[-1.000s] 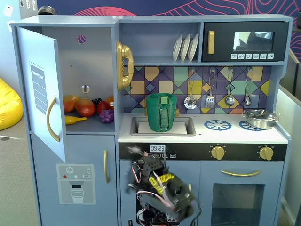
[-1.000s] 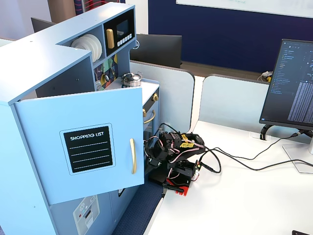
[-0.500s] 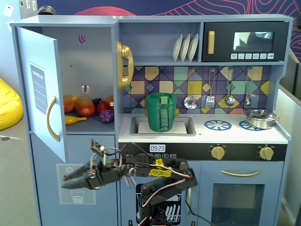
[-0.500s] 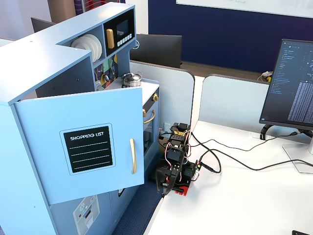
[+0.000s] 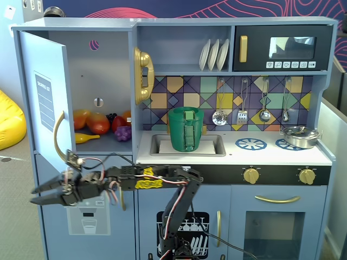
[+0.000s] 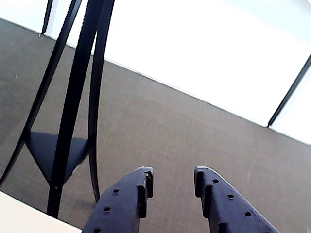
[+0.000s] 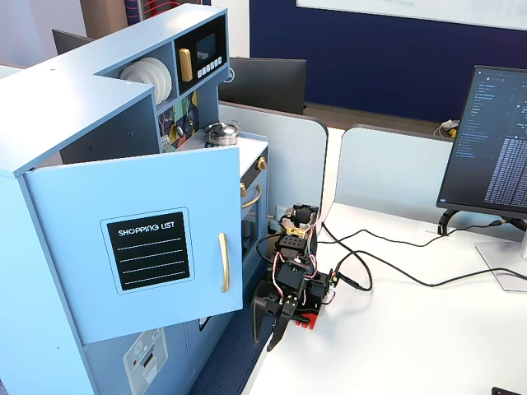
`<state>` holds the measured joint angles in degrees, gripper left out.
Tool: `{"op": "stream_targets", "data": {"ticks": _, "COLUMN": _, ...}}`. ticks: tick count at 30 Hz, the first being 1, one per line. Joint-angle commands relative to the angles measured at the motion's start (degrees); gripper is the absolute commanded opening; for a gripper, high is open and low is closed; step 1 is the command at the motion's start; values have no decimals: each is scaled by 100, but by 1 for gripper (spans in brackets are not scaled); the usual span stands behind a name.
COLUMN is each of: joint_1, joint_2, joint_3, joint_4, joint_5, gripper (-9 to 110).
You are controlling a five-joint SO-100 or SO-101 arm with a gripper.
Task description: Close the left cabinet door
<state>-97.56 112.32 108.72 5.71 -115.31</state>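
The left cabinet door stands wide open, swung out from the toy kitchen toward the camera in a fixed view; its hinge edge is at the cabinet's left side. In a fixed view from the side, the door shows its outer face: black "SHOPPING LIST" patch and curved gold handle. In a fixed view from the front, the handle shows only as a curved arc at the door's free edge.

My fingers are parted, a moderate gap, holding nothing. They point left in that front view, below the door's lower edge and in front of the ice-dispenser door. I cannot tell whether they touch either door. My arm rises from its base low at the kitchen's centre, then bends and reaches level to the left.

In the wrist view, my fingers show as 2 dark tips with a clear gap between them, over grey carpet. A black chair frame stands at left in that view.

Open cabinet interior: toy fruit on the shelf. A gold phone hangs on the cabinet's right wall. A green basket sits in the sink. A silver pot sits on the counter at right. 3 white plates stand on the upper shelf beside the microwave.

In the side view, my base sits on a white desk, with a monitor at right.
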Motion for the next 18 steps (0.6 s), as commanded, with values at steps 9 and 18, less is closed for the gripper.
{"op": "stream_targets", "data": {"ticks": 9, "joint_1": 905, "joint_2": -229, "joint_3": -694, "joint_4": -62, "joint_5": -272, "gripper": 0}}
{"op": "stream_targets", "data": {"ticks": 18, "joint_1": 3015, "joint_2": 800, "joint_3": 272, "joint_4": 97, "joint_5": -237, "gripper": 0}}
